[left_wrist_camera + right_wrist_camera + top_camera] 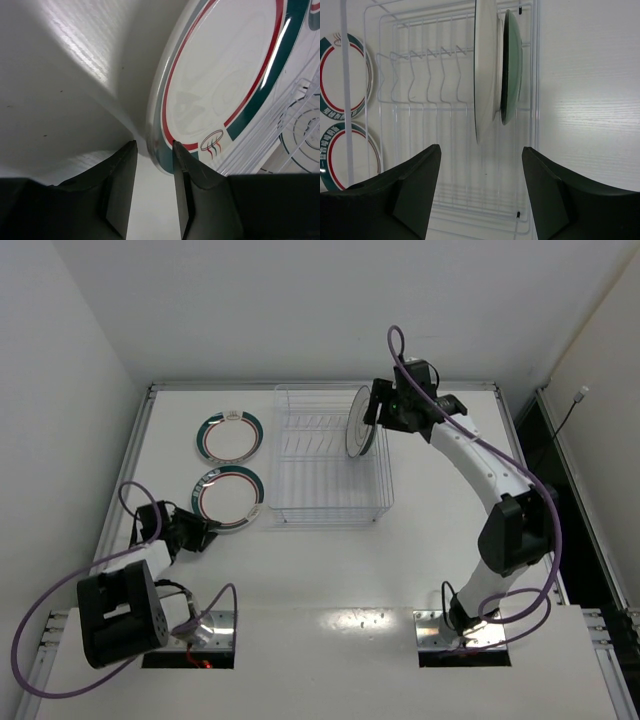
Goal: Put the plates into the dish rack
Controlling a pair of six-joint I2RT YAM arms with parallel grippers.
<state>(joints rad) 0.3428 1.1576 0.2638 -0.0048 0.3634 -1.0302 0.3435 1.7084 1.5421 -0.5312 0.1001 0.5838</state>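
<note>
White table (330, 570) carries the dish rack (320, 480), a grey plate (485, 75) and a teal plate (512, 65) upright at its right end before the spread right gripper (481, 151), while the left gripper (153, 150), fingers close-set, sits at the rim of the near ringed plate (225, 75), grip unclear

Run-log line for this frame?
left gripper: at near white plate rim | right gripper: open over dish rack | racked: grey plate, teal plate

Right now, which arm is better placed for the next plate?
Likely left: the left gripper sits at the rim of the near white plate; the right gripper hangs open over the dish rack.
</note>
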